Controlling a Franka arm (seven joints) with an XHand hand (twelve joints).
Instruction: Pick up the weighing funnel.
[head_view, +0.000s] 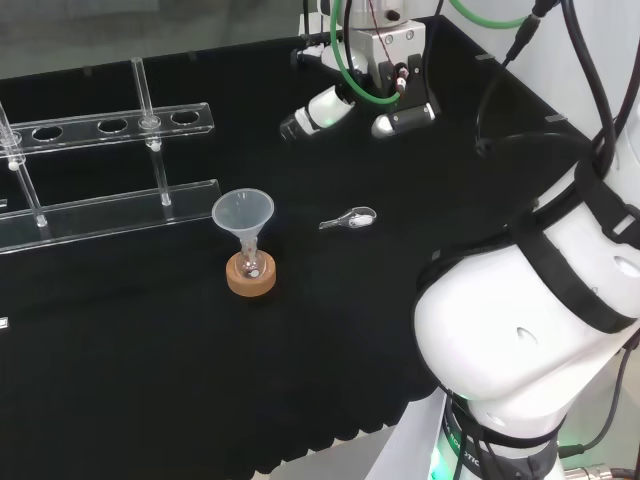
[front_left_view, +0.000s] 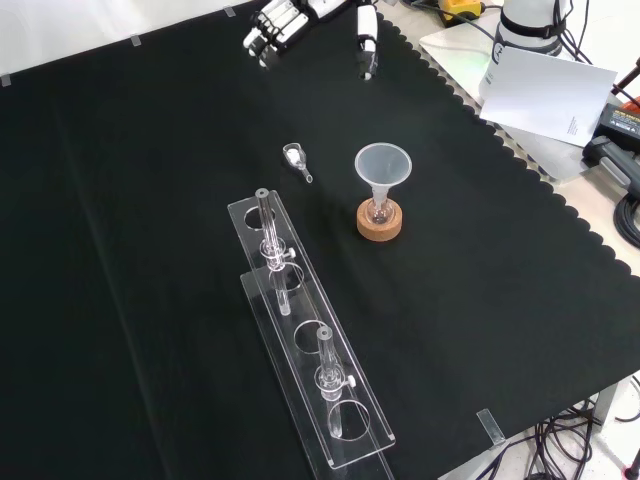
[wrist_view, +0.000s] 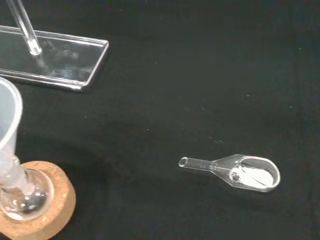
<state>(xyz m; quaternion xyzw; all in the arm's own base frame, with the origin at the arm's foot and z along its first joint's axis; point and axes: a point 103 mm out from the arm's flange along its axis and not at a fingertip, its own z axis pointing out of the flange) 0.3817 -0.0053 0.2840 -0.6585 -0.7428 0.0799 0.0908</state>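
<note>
Weighing funnel (wrist_view: 240, 171) lies flat on black cloth (wrist_view: 200, 60), untouched, stem toward funnel (head_view: 243, 212) on cork ring (head_view: 250, 280). Hand (head_view: 330, 108) hovers well apart, fingers relaxed, holding nothing. 1 clear rack (head_view: 110, 215) farther left, head view.

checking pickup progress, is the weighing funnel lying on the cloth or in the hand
Lying on the cloth. The weighing funnel rests flat there, and the hand hovers apart from it, fingers open.
</note>
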